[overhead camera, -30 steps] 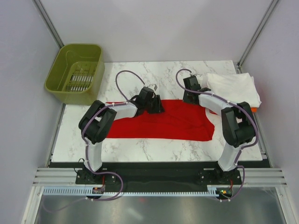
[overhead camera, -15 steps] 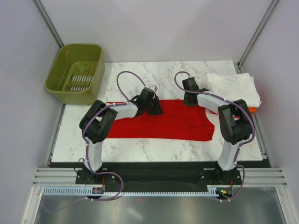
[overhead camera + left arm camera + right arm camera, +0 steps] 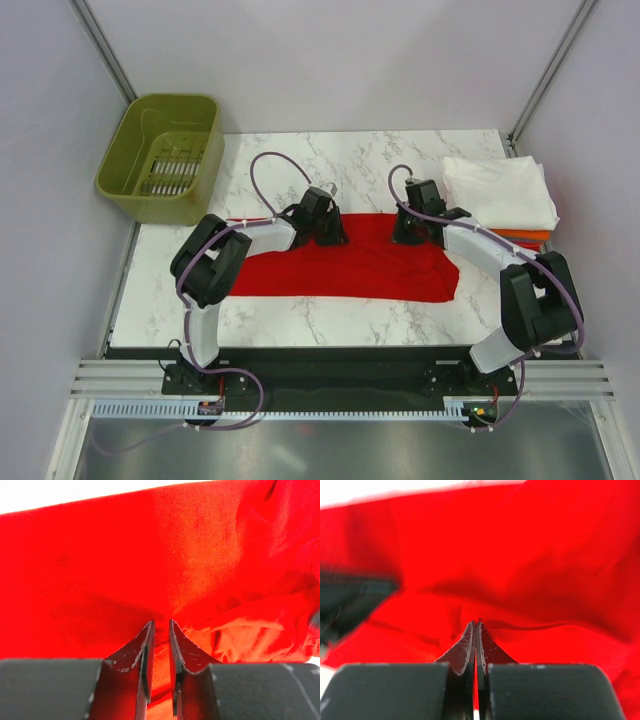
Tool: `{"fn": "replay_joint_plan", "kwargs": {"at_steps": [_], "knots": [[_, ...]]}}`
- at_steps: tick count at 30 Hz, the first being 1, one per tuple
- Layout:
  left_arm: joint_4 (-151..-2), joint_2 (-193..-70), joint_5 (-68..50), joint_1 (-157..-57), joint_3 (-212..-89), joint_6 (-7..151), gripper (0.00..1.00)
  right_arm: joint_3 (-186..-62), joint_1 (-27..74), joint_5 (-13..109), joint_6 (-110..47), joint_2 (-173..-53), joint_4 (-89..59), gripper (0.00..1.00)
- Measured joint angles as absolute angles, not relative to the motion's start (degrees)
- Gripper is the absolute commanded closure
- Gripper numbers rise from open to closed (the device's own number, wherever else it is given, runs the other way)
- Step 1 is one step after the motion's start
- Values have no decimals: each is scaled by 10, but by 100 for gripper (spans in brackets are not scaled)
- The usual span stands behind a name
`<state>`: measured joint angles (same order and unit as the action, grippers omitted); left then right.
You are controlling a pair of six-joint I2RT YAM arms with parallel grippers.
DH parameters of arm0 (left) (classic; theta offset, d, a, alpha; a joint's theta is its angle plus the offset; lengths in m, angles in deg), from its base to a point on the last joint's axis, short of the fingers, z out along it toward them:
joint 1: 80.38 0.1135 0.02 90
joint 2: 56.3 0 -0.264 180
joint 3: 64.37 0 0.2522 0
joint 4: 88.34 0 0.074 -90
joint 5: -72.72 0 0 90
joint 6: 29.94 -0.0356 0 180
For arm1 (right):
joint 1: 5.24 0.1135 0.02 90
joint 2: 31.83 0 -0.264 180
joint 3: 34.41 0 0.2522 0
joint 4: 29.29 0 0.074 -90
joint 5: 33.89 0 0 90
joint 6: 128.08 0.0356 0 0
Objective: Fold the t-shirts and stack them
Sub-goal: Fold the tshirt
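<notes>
A bright red t-shirt (image 3: 350, 268) lies spread across the middle of the marble table (image 3: 300, 325). My left gripper (image 3: 325, 232) is in from the shirt's far edge, left of centre. In the left wrist view its jaws (image 3: 161, 625) are pinched nearly together on a fold of red t-shirt (image 3: 100, 555). My right gripper (image 3: 413, 228) is above the shirt further right. Its jaws (image 3: 476, 624) are shut, with nothing between them. At the far right a folded white t-shirt (image 3: 498, 190) rests on an orange one (image 3: 528, 237).
An olive-green plastic basket (image 3: 162, 155) stands off the table's far left corner. Metal frame posts rise at the back corners. The arms' bases sit along the near edge, with purple cables looping above both wrists.
Both grippers have closed. The right gripper has moved nearer and slightly left, its elbow swinging out to the right. The left arm barely moved.
</notes>
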<state>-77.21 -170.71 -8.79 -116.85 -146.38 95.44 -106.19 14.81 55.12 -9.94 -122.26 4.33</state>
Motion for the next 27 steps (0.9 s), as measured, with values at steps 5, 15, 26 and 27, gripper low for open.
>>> {"fn": "replay_joint_plan", "kwargs": {"at_steps": [5,15,26,27], "knots": [[-770,-1708,-92,-1169,-1466,954,76,-992,165,447,-68,-1190,39,97],[-768,-1708,-96,-1169,-1467,954,76,-936,193,319,-1,-1126,32,48],[-768,-1674,-108,-1175,-1439,953,53,-992,193,514,-54,-1058,115,57],[-767,-1660,-111,-1176,-1429,954,51,-991,193,532,-54,-1055,120,59]]}}
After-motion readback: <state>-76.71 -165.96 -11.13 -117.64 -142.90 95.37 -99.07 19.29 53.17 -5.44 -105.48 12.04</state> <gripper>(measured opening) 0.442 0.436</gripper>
